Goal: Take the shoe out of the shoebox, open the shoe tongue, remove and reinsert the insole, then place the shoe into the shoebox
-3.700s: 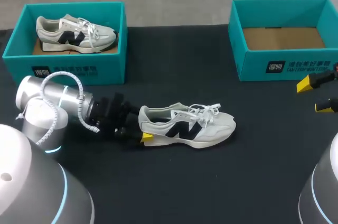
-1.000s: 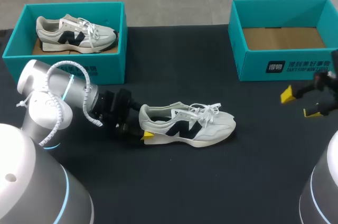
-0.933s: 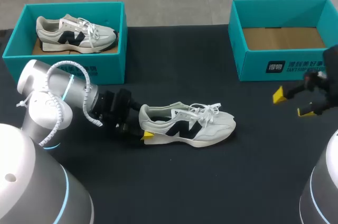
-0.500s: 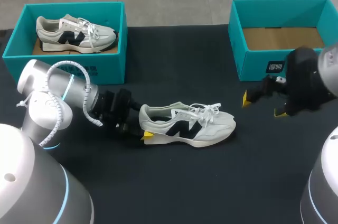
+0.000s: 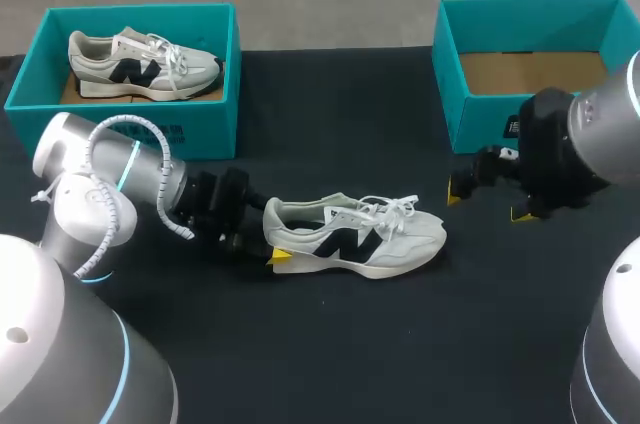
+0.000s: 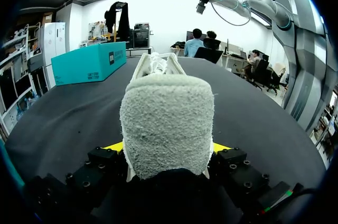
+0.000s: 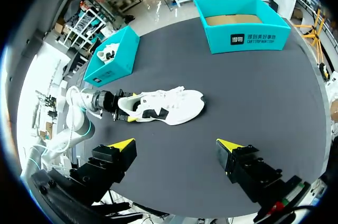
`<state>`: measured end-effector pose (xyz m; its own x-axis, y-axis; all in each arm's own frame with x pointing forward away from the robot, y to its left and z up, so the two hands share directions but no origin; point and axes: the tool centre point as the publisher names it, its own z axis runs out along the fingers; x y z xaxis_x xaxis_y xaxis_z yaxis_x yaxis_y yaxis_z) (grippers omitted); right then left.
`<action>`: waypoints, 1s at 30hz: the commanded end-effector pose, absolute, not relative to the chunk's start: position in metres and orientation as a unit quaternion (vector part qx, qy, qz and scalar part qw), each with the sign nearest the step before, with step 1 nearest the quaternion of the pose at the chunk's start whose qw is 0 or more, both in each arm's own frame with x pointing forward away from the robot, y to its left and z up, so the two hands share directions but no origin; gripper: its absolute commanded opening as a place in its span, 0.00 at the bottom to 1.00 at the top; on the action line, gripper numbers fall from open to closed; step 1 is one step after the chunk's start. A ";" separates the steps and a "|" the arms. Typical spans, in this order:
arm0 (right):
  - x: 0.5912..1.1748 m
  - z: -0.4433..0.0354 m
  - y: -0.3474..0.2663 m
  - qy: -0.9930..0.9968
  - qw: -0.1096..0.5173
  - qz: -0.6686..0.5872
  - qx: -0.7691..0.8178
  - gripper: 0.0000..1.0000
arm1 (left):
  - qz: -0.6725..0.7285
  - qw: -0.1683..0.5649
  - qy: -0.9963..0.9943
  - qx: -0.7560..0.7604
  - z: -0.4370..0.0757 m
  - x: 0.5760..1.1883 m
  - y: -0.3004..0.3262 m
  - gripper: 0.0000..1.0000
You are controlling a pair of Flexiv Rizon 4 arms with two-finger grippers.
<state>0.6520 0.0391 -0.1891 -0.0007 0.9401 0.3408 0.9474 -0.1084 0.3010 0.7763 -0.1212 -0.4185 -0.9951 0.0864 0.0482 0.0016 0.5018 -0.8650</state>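
Note:
A white shoe (image 5: 360,234) with a dark side mark and white laces lies on its sole on the black table, toe to the right. My left gripper (image 5: 272,236) is shut on its heel: in the left wrist view the fuzzy heel (image 6: 166,123) fills the gap, and the left gripper (image 6: 168,147) shows a yellow tip on either side. My right gripper (image 5: 487,204) hangs open and holds nothing, raised off the table to the right of the toe. From the right wrist view, the right gripper (image 7: 175,146) looks down on the shoe (image 7: 163,106).
An empty teal shoebox (image 5: 480,124) stands at the back right, just behind my right gripper. A second teal box (image 5: 140,129) at the back left holds another white shoe (image 5: 140,62). Bare black table lies in front of the shoe.
My right arm has come in from the table's right edge leftward, toward the shoe's toe, its gripper still open. The left arm and the shoe have stayed put.

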 end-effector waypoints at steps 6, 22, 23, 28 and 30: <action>0.686 -0.185 0.116 -0.697 -0.082 -0.141 -0.698 1.00 | 0.497 0.043 -0.866 -0.025 -0.422 0.778 -0.124 0.00; 0.717 -0.206 0.189 -0.746 -0.098 -0.067 -0.655 1.00 | 0.497 0.043 -0.866 -0.025 -0.422 0.778 -0.124 0.00; 0.718 -0.208 0.194 -0.747 -0.098 -0.062 -0.654 1.00 | 0.497 0.043 -0.866 -0.025 -0.422 0.778 -0.124 0.00; 0.721 -0.220 0.212 -0.755 -0.100 -0.046 -0.647 1.00 | 0.497 0.043 -0.866 -0.025 -0.422 0.778 -0.124 0.00; 0.723 -0.225 0.218 -0.757 -0.101 -0.043 -0.644 1.00 | 0.497 0.043 -0.866 -0.025 -0.422 0.778 -0.124 0.00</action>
<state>0.7122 0.1533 -0.2019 -0.1873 0.9801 0.0650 0.9433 0.1610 0.2904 0.7761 -0.1216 -0.4185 -0.9951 0.0863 0.0480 0.0017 0.5008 -0.8656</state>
